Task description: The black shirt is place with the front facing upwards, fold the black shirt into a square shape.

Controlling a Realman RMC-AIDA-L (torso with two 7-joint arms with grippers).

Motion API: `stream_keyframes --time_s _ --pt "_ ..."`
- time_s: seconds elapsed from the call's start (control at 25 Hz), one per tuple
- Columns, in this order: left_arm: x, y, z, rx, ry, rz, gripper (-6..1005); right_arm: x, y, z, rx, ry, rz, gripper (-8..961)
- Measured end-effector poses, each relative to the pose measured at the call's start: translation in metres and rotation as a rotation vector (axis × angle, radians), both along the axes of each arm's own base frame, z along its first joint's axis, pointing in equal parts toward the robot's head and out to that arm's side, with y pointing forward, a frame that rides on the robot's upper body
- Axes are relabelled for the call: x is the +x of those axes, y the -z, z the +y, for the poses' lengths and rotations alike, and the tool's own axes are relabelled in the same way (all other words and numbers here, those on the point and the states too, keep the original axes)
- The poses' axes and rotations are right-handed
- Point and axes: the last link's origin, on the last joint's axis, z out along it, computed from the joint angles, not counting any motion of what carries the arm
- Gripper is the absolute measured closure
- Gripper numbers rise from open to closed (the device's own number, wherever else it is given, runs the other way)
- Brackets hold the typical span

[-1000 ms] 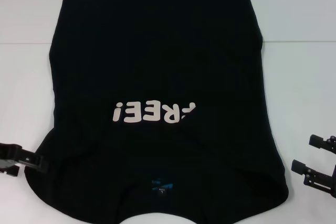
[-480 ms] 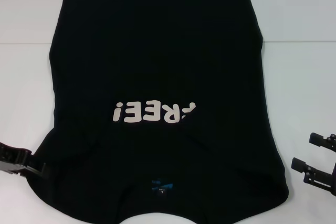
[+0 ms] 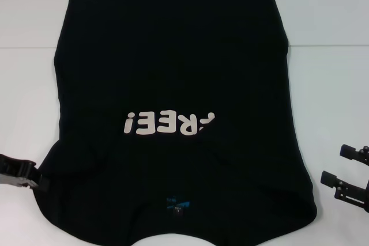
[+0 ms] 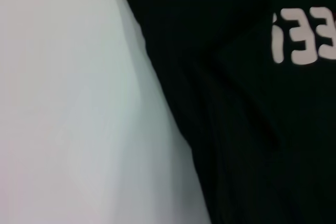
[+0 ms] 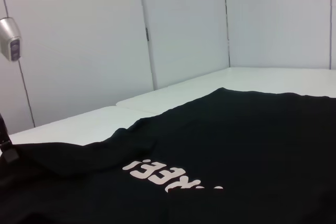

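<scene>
Black shirt (image 3: pixel 173 73) collar cut off, left tool (image 3: pixel 36 181) at sleeve, grip unclear, right tool (image 3: pixel 333 178) spread.

Bright, even, nearly shadowless light; soft blur in left wrist view.

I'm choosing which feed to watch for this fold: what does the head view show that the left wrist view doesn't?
Only the head view shows the whole black shirt spread on the white table, its blue neck label, the left gripper at the shirt's near left edge, and the right gripper open, off the cloth on the right. Only the left wrist view gives a close look at that left edge meeting the table, with soft creases in the cloth. Both show the white lettering, though the wrist view catches only its end.
</scene>
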Motion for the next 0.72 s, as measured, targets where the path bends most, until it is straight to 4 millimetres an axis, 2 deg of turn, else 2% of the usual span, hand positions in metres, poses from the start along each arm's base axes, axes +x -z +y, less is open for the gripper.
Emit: stream_keyframes --time_s 0.16,0.36,0.4,0.44,0.64,0.72 --pt "0.0 -0.001 0.0 0.01 -0.001 -0.01 846 0.0 -0.006 0.002 -0.008 0.018 0.012 117" --pt "0.0 -0.001 -0.002 0.001 0.009 -0.021 920 -0.005 -0.032 0.013 -0.081 0.117 0.025 118" --pt "0.0 -0.001 -0.002 0.0 0.011 -0.022 921 -0.009 -0.048 0.023 -0.146 0.216 0.014 119" --pt "0.001 0.0 -0.002 -0.003 0.018 -0.023 923 -0.009 -0.048 0.023 -0.146 0.216 0.014 120" --pt "0.002 -0.002 -0.001 -0.002 0.045 -0.026 930 -0.025 -0.076 0.05 -0.365 0.509 -0.052 126" --pt "0.002 -0.004 0.0 0.001 0.048 -0.026 934 -0.039 -0.081 0.061 -0.455 0.565 -0.105 128"
